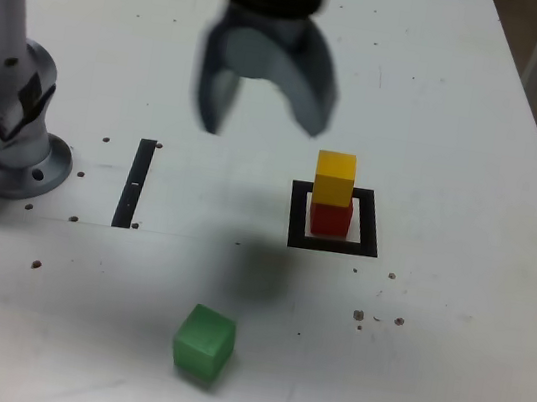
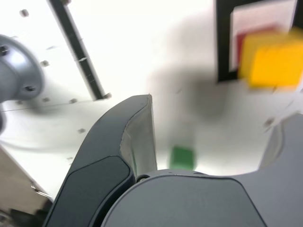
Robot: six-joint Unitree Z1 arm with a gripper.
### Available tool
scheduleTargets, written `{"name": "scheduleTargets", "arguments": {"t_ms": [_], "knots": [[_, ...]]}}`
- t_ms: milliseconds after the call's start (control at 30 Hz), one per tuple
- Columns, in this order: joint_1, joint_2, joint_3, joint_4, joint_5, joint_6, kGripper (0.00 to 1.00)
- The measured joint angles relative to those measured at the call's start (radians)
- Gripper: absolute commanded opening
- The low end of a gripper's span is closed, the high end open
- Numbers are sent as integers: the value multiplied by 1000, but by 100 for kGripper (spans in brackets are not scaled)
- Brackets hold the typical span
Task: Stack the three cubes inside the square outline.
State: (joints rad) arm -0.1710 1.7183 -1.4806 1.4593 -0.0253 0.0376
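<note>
We see the gripper (image 1: 260, 119) with fingers spread and empty, the yellow cube (image 1: 335, 178) on the red cube (image 1: 329, 219) inside the square outline (image 1: 332, 243), and the green cube (image 1: 203, 343) apart on the worktop (image 1: 450, 339).

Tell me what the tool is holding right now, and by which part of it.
Nothing is held. The tool hangs open and empty above the table; the yellow cube sits free on the red cube, and the green cube lies apart.

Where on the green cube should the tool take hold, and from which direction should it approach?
The green cube sits alone on the white table, turned slightly askew. Probably best to come from straight above and close the open tool on two opposite flat side faces, with the wrist turned to match the cube's angle.
</note>
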Motion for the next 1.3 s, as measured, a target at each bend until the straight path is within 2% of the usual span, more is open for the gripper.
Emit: {"name": "scheduleTargets", "arguments": {"t_ms": [100,267,400,600,733,833,967,1133,1233,1300], "knots": [[-88,-57,25,1,-11,-8,99],[-252,-61,38,-31,-32,-117,99],[-373,-52,76,-122,-34,-210,98],[-471,3,159,-273,-39,-365,99],[-580,89,201,-373,-25,-498,99],[-607,136,206,-391,-12,-516,99],[-615,137,205,-378,17,-516,98],[-615,146,197,-398,34,-491,90],[-610,160,194,-401,31,-477,85],[-608,163,196,-414,15,-476,83]]}}
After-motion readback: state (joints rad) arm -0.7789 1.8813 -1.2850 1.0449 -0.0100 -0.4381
